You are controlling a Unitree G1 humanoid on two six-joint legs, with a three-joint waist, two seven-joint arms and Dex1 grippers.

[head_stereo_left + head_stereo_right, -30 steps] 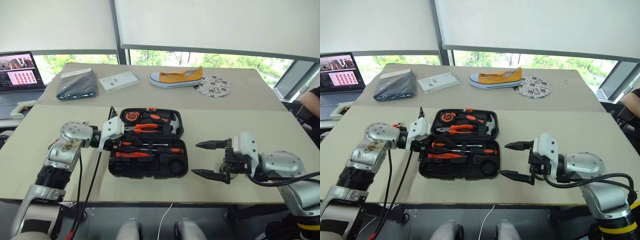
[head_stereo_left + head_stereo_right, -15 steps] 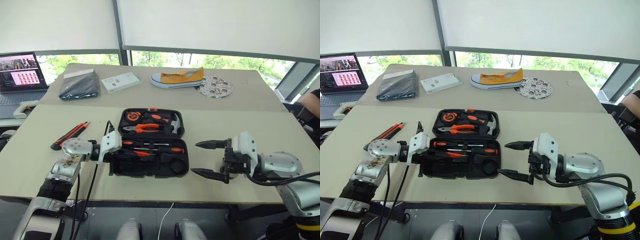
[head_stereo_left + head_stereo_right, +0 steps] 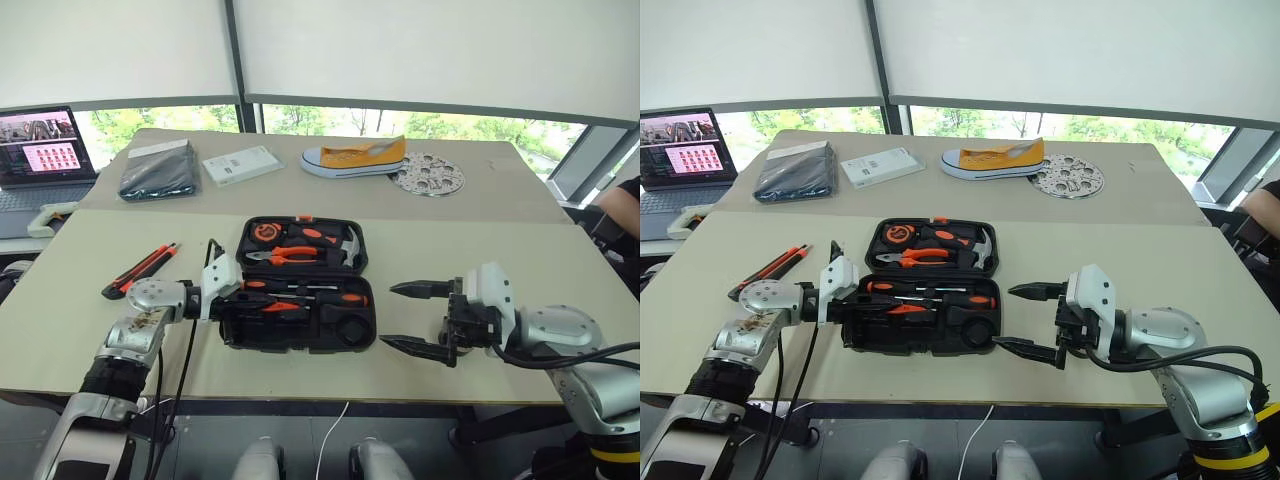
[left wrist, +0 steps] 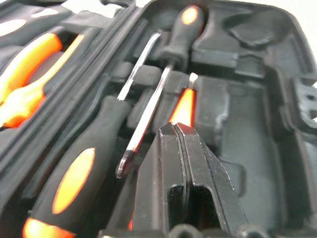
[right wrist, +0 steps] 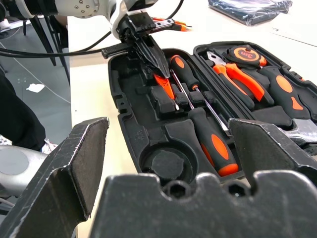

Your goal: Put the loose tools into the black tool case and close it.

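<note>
Your left claw: fingers pressed together, tips inside the near half of the black tool case, at its left end. The closed tips rest on or just above the slim orange tester screwdriver; whether they pinch it you cannot tell, as the tool lies under and ahead of the tips.

Your right claw: fingers spread wide, nothing between them, hovering over the table just beside the case's right end, pointing toward it.

Black tool case: lies open and flat on the table between your two claws, lid half away from you, tray half near you.

Screwdrivers: two with orange-and-black handles lie in the tray half just beside your left claw's tips, their shafts running side by side in opposite directions, one handle near the claw and one beyond it.

Lid half, beyond your left claw: orange-handled pliers, hammer and a round orange-and-black tape measure, all seated.

Round recess: at the tray end nearest your right claw; what it contains you cannot tell.

Utility knife: orange and black, loose on the table, outside the case, to the left of your left claw and well apart from it.
</note>
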